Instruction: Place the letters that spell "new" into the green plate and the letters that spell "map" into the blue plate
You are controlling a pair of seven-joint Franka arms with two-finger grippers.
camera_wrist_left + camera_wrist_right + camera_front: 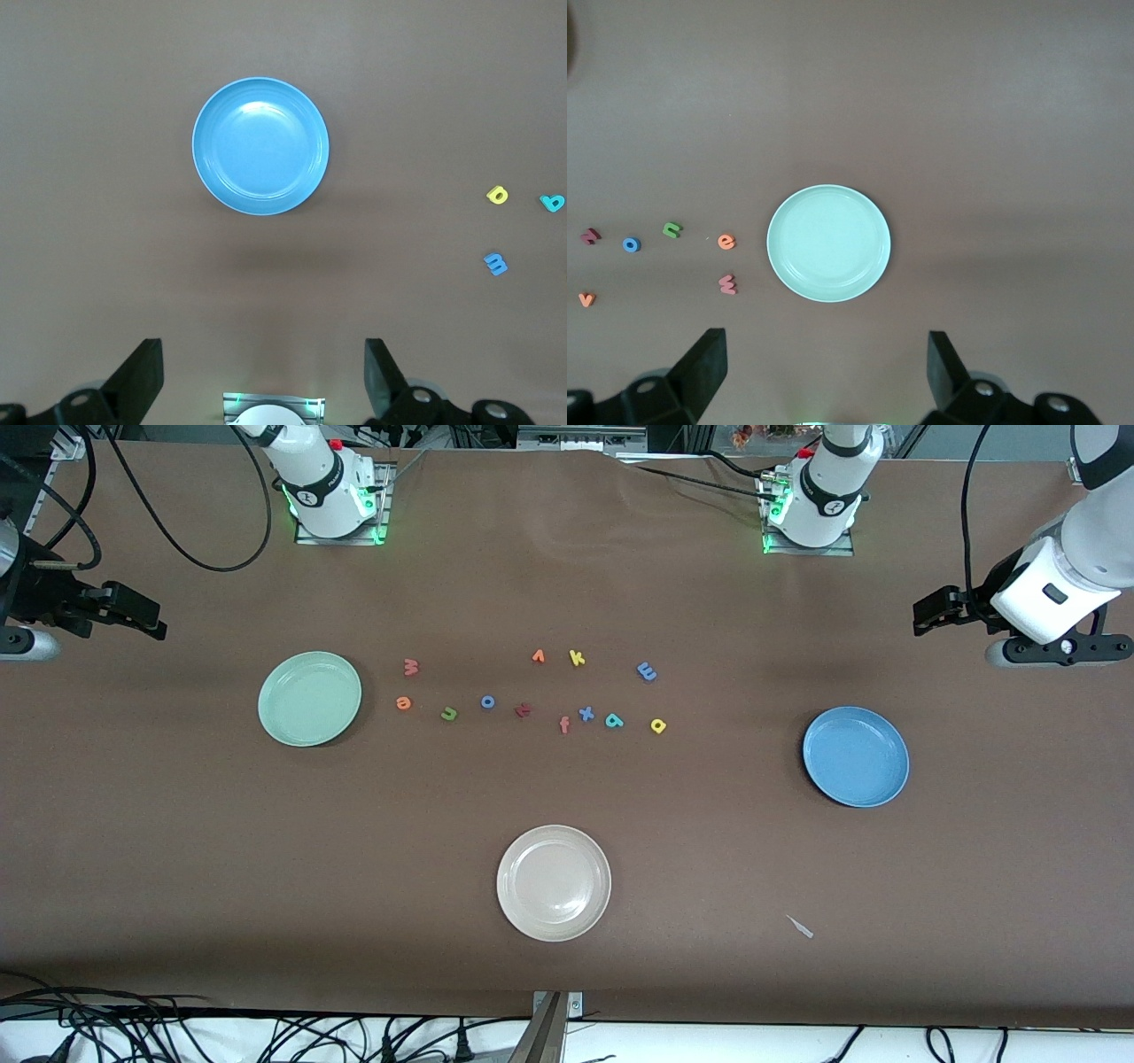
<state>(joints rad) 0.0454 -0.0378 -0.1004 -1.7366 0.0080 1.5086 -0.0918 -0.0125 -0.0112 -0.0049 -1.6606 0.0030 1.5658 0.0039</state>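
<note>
The green plate (309, 698) (828, 243) lies empty toward the right arm's end. Beside it are the salmon "w" (410, 666) (727, 283), orange "e" (404, 703) (726, 242) and green "n" (449, 713) (672, 229). The blue plate (856, 756) (260, 146) lies empty toward the left arm's end. The blue "m" (647, 671) (496, 263), yellow "a" (657, 726) (497, 195) and teal "p" (614, 721) (552, 203) sit mid-table. My left gripper (930, 615) (263, 390) and right gripper (133, 615) (824, 385) hang open and empty, high over their own table ends.
A beige plate (554, 882) sits nearest the front camera. Among the letters lie a blue "o" (487, 701), dark red "t" (523, 709), orange "f" (564, 725), blue "x" (586, 713), orange "v" (538, 656) and yellow "k" (577, 658). A small pale scrap (800, 926) lies near the front edge.
</note>
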